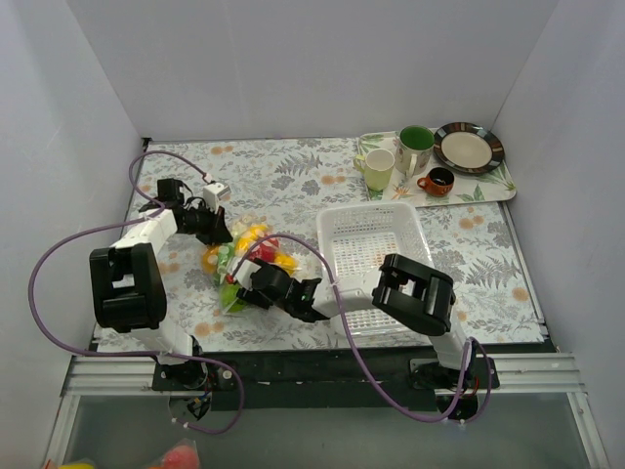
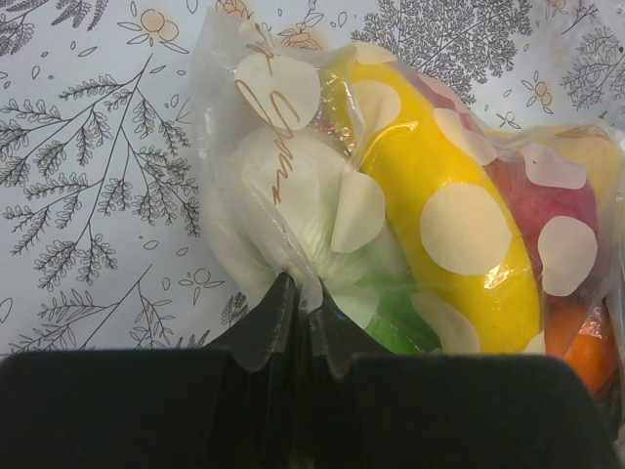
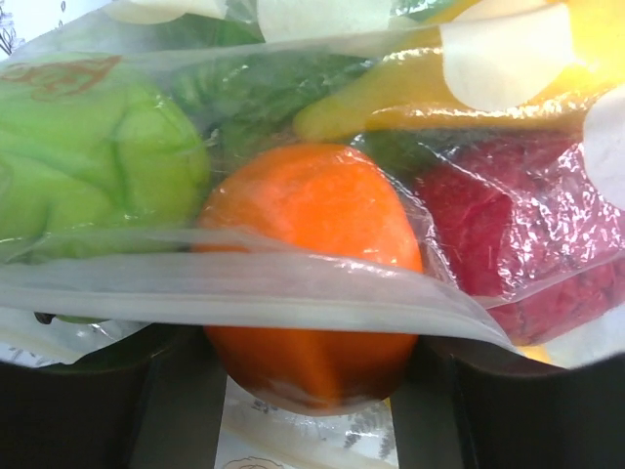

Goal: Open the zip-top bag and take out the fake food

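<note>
The zip-top bag (image 1: 244,256), clear with white dots, lies on the floral cloth left of the basket, stuffed with fake food. My left gripper (image 2: 303,288) is shut on a bunched fold of the bag (image 2: 283,176), beside a yellow banana (image 2: 439,215) and a red fruit (image 2: 557,225). My right gripper (image 3: 312,391) is at the bag's other end, where the zip strip (image 3: 244,288) crosses in front. An orange (image 3: 312,225) pokes out under the strip and fills the gap between both fingers (image 3: 78,410). Green lettuce (image 3: 88,147) and a red piece (image 3: 508,225) sit inside.
A white perforated basket (image 1: 369,210) stands right of the bag, under my right arm. A tray (image 1: 503,186) at the back right carries three cups (image 1: 379,168) and a plate (image 1: 469,147). White walls close in the table's left, back and right.
</note>
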Robot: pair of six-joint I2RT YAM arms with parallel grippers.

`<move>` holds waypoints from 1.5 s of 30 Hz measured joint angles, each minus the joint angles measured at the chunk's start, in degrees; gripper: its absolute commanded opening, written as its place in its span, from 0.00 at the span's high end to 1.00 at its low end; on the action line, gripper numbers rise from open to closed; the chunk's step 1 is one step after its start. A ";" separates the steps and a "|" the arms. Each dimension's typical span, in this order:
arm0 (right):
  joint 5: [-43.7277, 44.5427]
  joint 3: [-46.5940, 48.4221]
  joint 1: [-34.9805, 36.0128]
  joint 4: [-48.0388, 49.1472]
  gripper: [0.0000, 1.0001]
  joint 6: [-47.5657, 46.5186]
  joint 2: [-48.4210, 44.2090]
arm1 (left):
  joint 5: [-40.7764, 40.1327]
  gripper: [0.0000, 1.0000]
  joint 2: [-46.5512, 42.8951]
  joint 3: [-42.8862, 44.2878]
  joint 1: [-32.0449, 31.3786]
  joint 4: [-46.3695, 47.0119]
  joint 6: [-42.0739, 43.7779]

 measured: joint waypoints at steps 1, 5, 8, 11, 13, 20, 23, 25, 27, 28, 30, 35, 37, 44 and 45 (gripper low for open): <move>-0.28 0.17 -0.07 -0.15 0.65 0.07 0.02 | -0.02 1.00 0.02 0.00 -0.02 0.09 0.00; -0.92 0.00 -0.09 -0.15 0.93 0.37 -0.17 | -0.72 1.00 0.02 -0.04 -0.31 0.33 0.00; -2.14 -2.51 -0.15 -0.07 0.99 1.42 -2.82 | -1.68 1.00 0.00 -0.09 -0.31 0.57 -0.35; -3.19 -6.99 -0.20 -0.76 0.99 3.02 -8.66 | -2.21 1.00 0.24 0.33 0.61 0.55 -1.66; -3.69 -10.27 -0.20 -1.38 0.99 4.55 -14.32 | -2.78 1.00 1.05 1.25 1.53 0.35 -3.19; -3.02 -17.42 -0.22 -3.91 0.99 9.55 -30.58 | -5.64 1.00 1.57 2.75 3.45 -0.35 -7.37; -0.42 -19.61 -1.16 -6.45 0.99 10.97 -36.72 | -5.88 1.00 1.20 3.34 3.45 -1.90 -7.87; 1.27 -20.96 -3.78 -8.59 0.99 12.24 -41.07 | -5.90 1.00 0.74 3.52 3.50 -3.08 -7.96; 2.27 -21.66 -8.83 -10.88 0.99 13.94 -44.94 | -5.73 1.00 0.11 3.65 3.52 -4.46 -8.00; 3.06 -21.66 -12.04 -12.04 0.99 15.21 -46.42 | -5.66 1.00 -0.15 3.67 3.52 -5.09 -8.02; 5.11 -21.68 -18.34 -13.99 0.99 17.49 -48.26 | -5.62 1.00 -0.37 3.80 3.56 -6.34 -8.33; 7.78 -21.62 -26.86 -21.70 0.21 20.90 -46.66 | -5.51 1.00 -0.37 4.44 3.56 -8.94 -9.55; 7.67 -21.40 -26.82 -24.15 0.01 21.35 -45.03 | -5.62 1.00 -0.37 4.63 3.56 -9.53 -10.58; 7.28 -15.37 -26.56 -31.71 0.01 20.81 -41.81 | -6.93 1.00 -0.37 4.87 3.67 -9.81 -14.01; 7.21 -14.23 -26.36 -31.89 0.01 20.65 -41.83 | -7.28 1.00 -0.37 4.87 3.67 -9.73 -14.40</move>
